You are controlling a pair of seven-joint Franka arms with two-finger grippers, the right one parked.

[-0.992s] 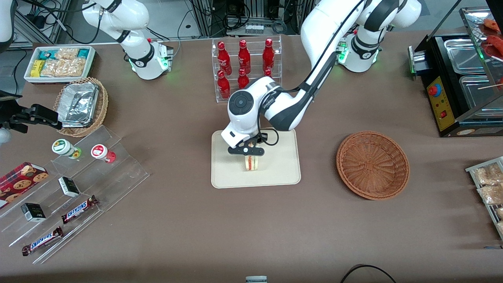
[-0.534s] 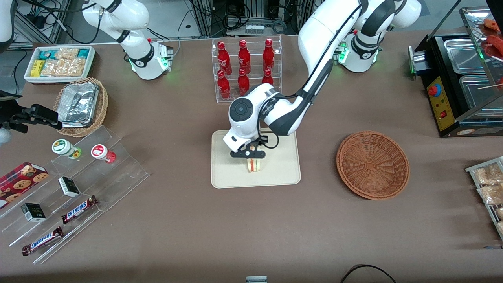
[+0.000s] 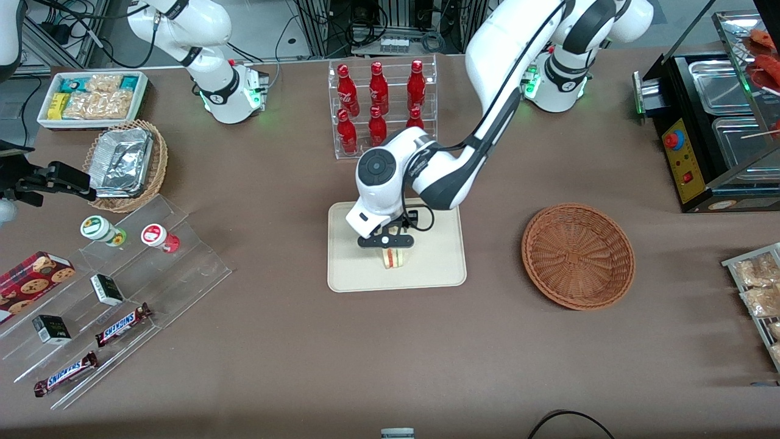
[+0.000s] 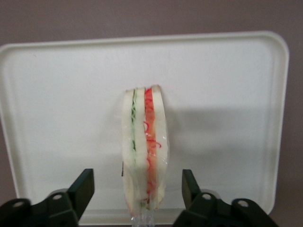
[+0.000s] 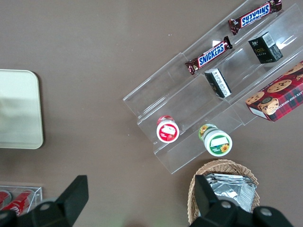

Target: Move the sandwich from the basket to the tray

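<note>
Even overhead light, all views sharp. My gripper throws soft shadow on tray; foil containers glare a bit.

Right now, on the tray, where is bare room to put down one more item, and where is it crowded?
The tray is bare on both flat sides of the sandwich, out to its rims. It is crowded only at the middle, where the sandwich stands on edge and the gripper hangs just above it, jaws open, one on each side.
</note>
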